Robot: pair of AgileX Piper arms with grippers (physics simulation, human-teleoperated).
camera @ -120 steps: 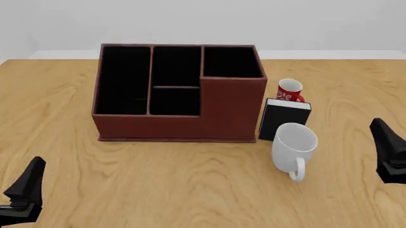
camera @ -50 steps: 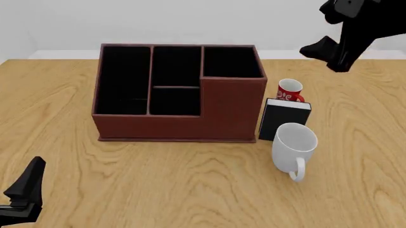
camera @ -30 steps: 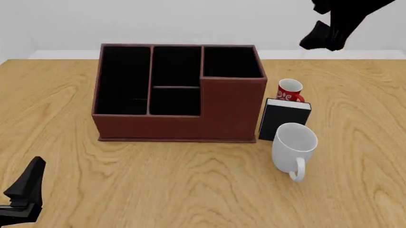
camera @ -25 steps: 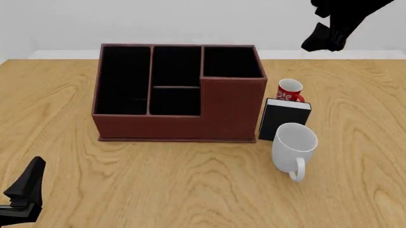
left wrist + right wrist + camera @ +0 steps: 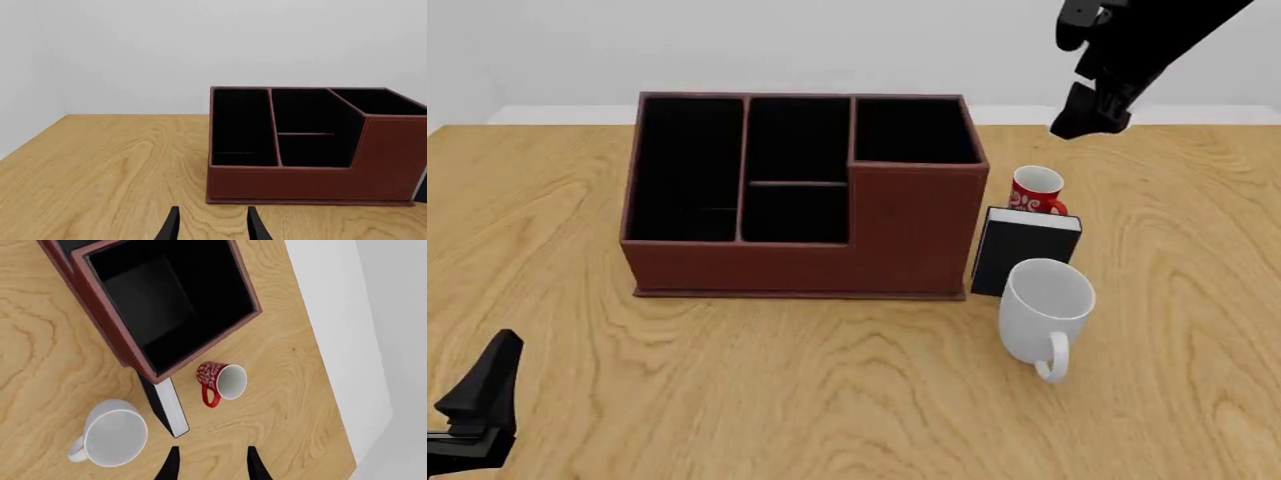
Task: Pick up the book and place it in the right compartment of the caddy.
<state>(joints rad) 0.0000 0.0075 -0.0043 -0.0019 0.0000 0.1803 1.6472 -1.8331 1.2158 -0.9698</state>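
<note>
The black book (image 5: 1025,254) stands upright on the table against the right end of the reddish-brown caddy (image 5: 801,268), between a red mug (image 5: 1037,190) behind it and a white mug (image 5: 1046,298) in front. From above, the right wrist view shows the book (image 5: 162,404) with its white page edge beside the right compartment (image 5: 173,300). My right gripper (image 5: 1090,118) hangs high over the table behind the red mug, pointing down, open and empty (image 5: 211,470). My left gripper (image 5: 497,365) rests low at the near left, open (image 5: 212,230), facing the caddy (image 5: 307,185).
The red mug (image 5: 223,382) and the white mug (image 5: 113,432) crowd the book on two sides. The right compartment (image 5: 914,130) has taller walls than the long left section and the two small middle sections. A white wall rises behind the table.
My right arm rose from the near right edge to high at the back right, then turned downward and dipped a little toward the red mug. The left arm and the objects stayed still.
</note>
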